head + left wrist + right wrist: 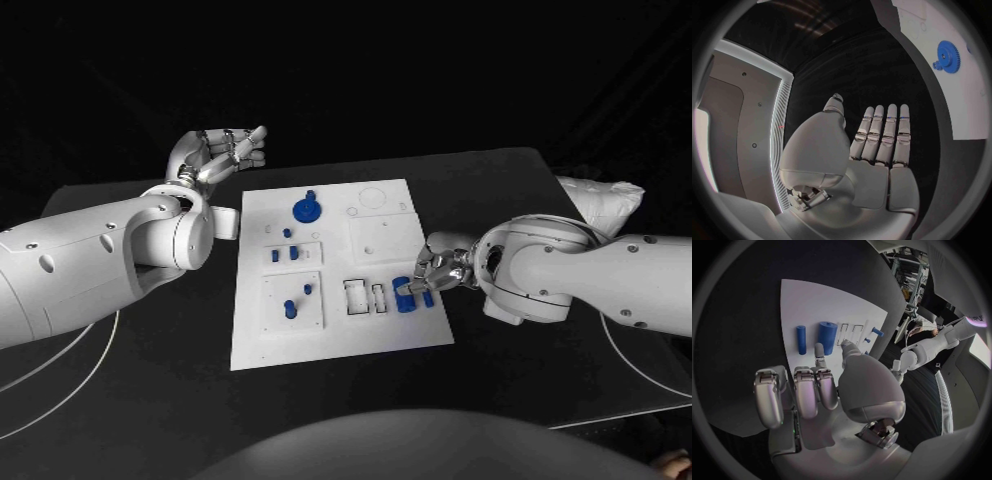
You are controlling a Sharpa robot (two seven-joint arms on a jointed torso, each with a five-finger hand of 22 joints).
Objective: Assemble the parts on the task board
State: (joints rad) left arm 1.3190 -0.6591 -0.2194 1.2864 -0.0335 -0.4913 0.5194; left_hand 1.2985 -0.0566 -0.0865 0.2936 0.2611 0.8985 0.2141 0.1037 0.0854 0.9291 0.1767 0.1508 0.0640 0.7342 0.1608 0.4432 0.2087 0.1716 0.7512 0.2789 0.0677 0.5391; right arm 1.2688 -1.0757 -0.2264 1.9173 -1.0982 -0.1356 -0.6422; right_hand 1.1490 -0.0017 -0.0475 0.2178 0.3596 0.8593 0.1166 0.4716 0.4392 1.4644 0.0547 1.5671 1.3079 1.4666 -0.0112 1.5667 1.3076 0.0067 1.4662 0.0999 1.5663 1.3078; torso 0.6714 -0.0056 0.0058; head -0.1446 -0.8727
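A: Head view? 
B: Task board (339, 330) mid-table. Blue gear (306, 210) at its far side. Left hand (219, 153) off the board's far-left corner, fingers apart, holding nothing. Right hand (428, 272) over the right edge by blue cylinders (405, 297).

A: Left wrist? 
B: Fingers (882, 135) straight, nothing held.

A: Right wrist? 
B: Fingers (807, 392) curled in, nothing in them; cylinders just beyond.

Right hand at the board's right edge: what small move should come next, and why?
Probably lower the right hand a little and close its fingers on the larger blue cylinder just ahead of its fingertips. The hand seems to hold nothing yet, and that piece lies loose on the white task board beside a thinner blue peg. The left hand hangs open off the board.
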